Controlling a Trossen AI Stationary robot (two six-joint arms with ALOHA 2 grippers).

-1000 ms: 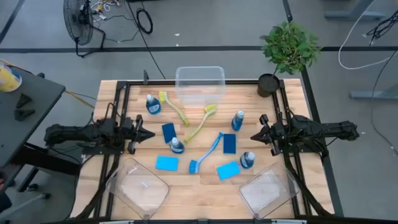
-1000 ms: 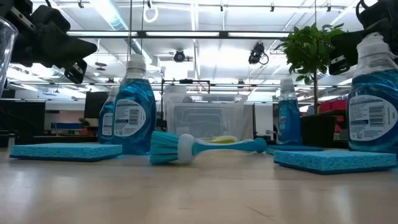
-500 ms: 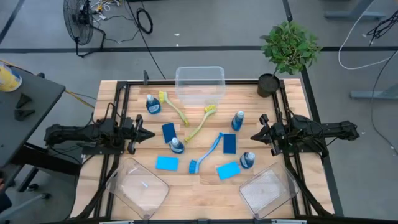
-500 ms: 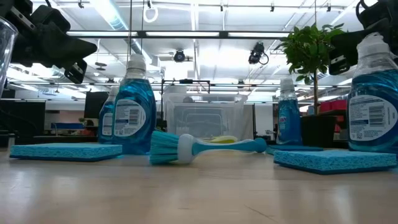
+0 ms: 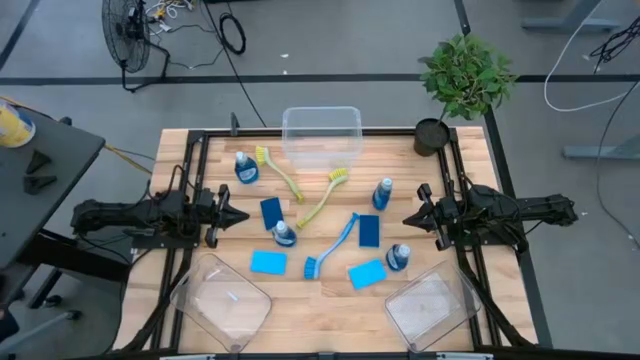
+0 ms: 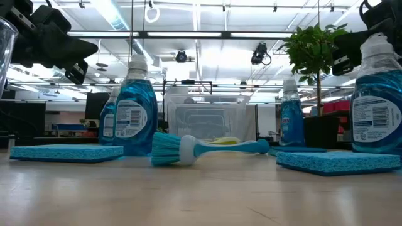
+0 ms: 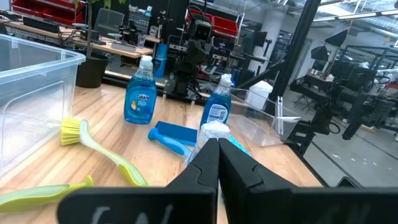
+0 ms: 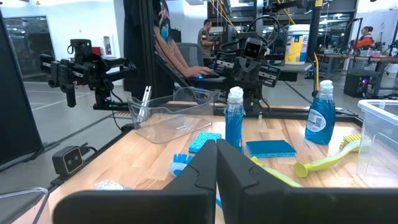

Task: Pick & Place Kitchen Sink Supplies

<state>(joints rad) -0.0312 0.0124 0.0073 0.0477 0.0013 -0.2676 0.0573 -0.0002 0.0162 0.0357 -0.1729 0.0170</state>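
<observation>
Wooden table strewn with supplies; workshop room behind; fan on floor.

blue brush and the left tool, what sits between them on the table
In the high view, a soap bottle and a dark blue sponge lie between the blue brush and the shut left tool.

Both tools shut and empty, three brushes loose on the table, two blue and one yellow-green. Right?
Colours are swapped. The high view shows two yellow-green brushes and one blue brush. Left tool and right tool are shut and empty.
</observation>
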